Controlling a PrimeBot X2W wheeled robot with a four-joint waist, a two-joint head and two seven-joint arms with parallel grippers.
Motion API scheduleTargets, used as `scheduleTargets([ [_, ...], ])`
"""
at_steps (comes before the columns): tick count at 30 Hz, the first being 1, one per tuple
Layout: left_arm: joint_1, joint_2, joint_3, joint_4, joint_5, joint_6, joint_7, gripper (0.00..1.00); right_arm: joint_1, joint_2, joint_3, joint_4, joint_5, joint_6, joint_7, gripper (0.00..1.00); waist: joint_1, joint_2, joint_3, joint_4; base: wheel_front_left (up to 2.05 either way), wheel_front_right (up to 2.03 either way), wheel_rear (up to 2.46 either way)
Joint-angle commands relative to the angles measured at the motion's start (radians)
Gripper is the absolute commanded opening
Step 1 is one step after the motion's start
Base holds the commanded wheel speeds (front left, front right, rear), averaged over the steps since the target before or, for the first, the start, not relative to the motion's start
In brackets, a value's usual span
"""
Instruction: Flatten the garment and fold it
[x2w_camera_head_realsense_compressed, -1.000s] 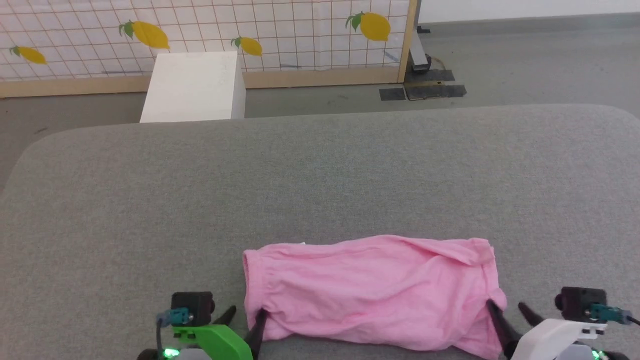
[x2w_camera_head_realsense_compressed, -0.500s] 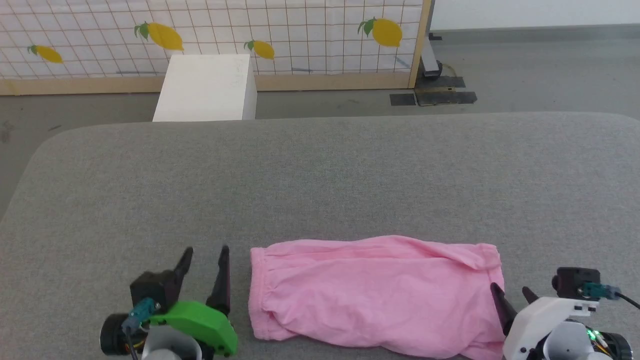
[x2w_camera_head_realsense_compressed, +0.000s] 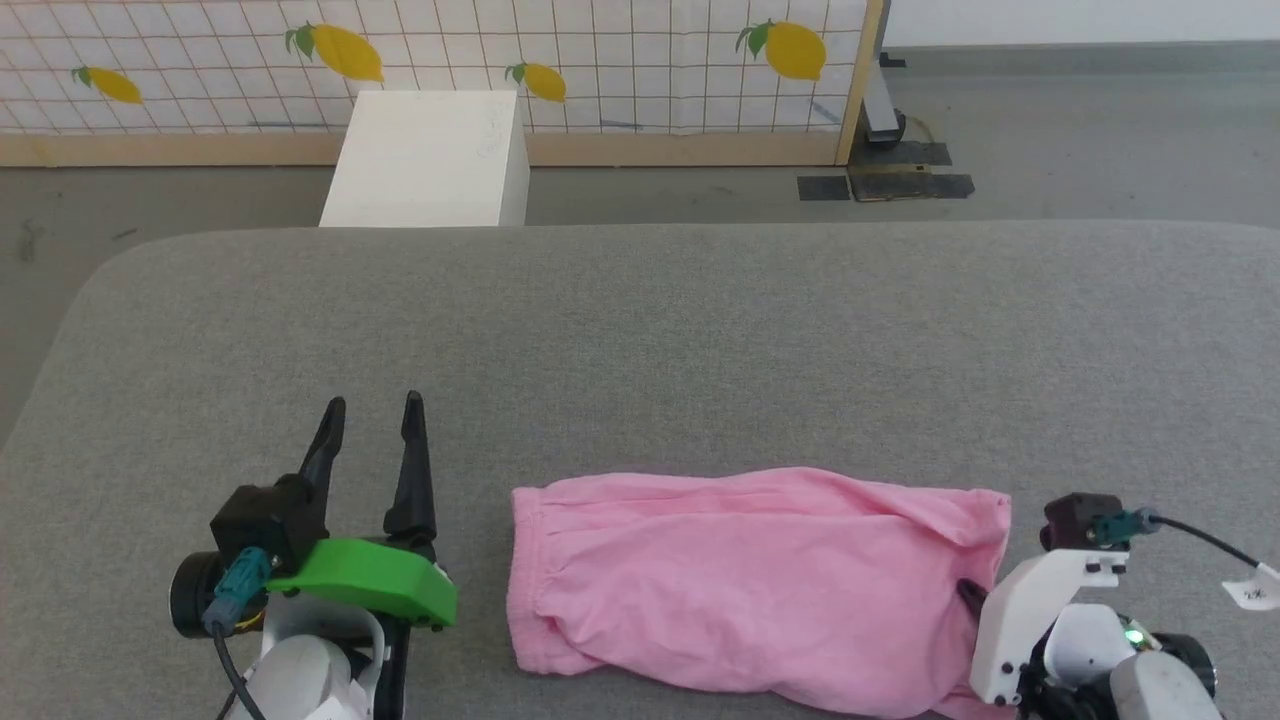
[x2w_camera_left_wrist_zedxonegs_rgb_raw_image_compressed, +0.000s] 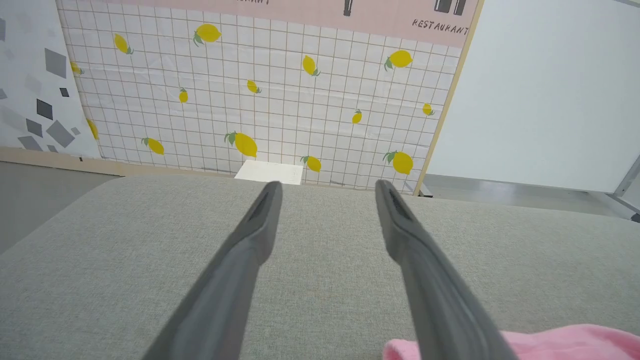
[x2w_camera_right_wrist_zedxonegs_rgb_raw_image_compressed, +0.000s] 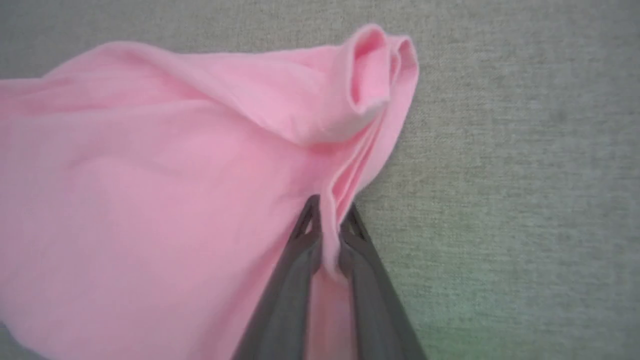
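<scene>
A grey upholstered surface (x2w_camera_head_realsense_compressed: 640, 330) with rounded far corners spans the head view. Beyond it are a grey floor (x2w_camera_head_realsense_compressed: 1050, 130), a white box (x2w_camera_head_realsense_compressed: 425, 160) and a gridded wall panel (x2w_camera_head_realsense_compressed: 620, 50) printed with yellow lemons. The garment (x2w_camera_head_realsense_compressed: 740, 580), a light pink pair of shorts, lies lengthwise on the near part of the surface, right of centre. Its gathered waistband is at the left end and its hemmed end at the right. The cloth is mostly flat, with shallow creases along the far edge and a turned-over flap at the far right corner. The left gripper (x2w_camera_head_realsense_compressed: 373, 402) is raised over bare surface just beside the waistband end, apart from the cloth. Its two dark fingers (x2w_camera_left_wrist_zedxonegs_rgb_raw_image_compressed: 250, 250) are spread wide with nothing between them and point towards the wall panel. The right gripper (x2w_camera_right_wrist_zedxonegs_rgb_raw_image_compressed: 331, 205) is at the garment's near right corner. Its fingers are pressed close on a thin raised pleat of pink cloth at the hemmed edge. In the right wrist view, the hem is rolled over on itself just beyond that pinch.
</scene>
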Motion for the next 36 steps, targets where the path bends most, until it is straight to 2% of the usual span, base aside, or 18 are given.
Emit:
scheduleTargets([
  [1,0.018,-0.013,0.017,0.006,0.015,-0.016,-0.005,1.0,0.035,0.013,-0.008,-0.007,0.004,-0.001,-0.014,0.0,0.0,0.0,-0.005,-0.002,0.0,0.0,0.0],
  [4,0.03,-0.033,0.045,0.017,0.032,-0.042,-0.005,1.0,0.053,0.013,-0.06,-0.048,-0.006,-0.001,-0.047,0.0,0.0,0.0,-0.013,-0.006,0.0,0.0,0.0],
  [9,0.051,-0.062,0.085,0.034,0.054,-0.071,-0.005,1.0,0.076,0.013,-0.207,-0.134,-0.075,-0.001,-0.082,0.0,0.0,0.0,-0.028,-0.015,0.0,0.0,0.0],
  [14,0.07,-0.082,0.112,0.04,0.075,-0.09,-0.005,1.0,0.098,0.013,-0.335,-0.237,-0.192,-0.001,-0.05,0.0,0.0,0.0,-0.035,-0.021,0.0,0.0,0.0],
  [17,0.077,-0.091,0.122,0.046,0.084,-0.1,-0.005,1.0,0.108,0.013,-0.342,-0.29,-0.203,-0.001,-0.014,0.0,0.0,0.0,-0.037,-0.02,0.0,0.0,0.0],
  [21,0.086,-0.1,0.136,0.051,0.095,-0.111,-0.005,1.0,0.139,0.013,-0.241,-0.405,-0.172,-0.001,0.057,0.0,0.0,0.0,-0.041,-0.019,0.0,0.0,0.0],
  [28,0.086,-0.112,0.15,0.061,0.11,-0.13,-0.005,1.0,0.166,0.013,0.085,-0.636,-0.134,-0.001,0.184,0.0,0.0,0.0,-0.036,-0.009,0.0,0.0,0.0],
  [31,0.079,-0.12,0.153,0.06,0.115,-0.134,-0.005,1.0,0.137,0.013,0.216,-0.641,-0.136,-0.001,0.21,0.0,0.0,0.0,-0.023,0.002,0.0,0.0,0.0],
  [36,0.059,-0.136,0.146,0.064,0.123,-0.147,-0.005,1.0,0.054,0.013,0.368,-0.519,-0.133,-0.001,0.216,0.0,0.0,0.0,0.003,0.038,0.0,0.0,0.0],
])
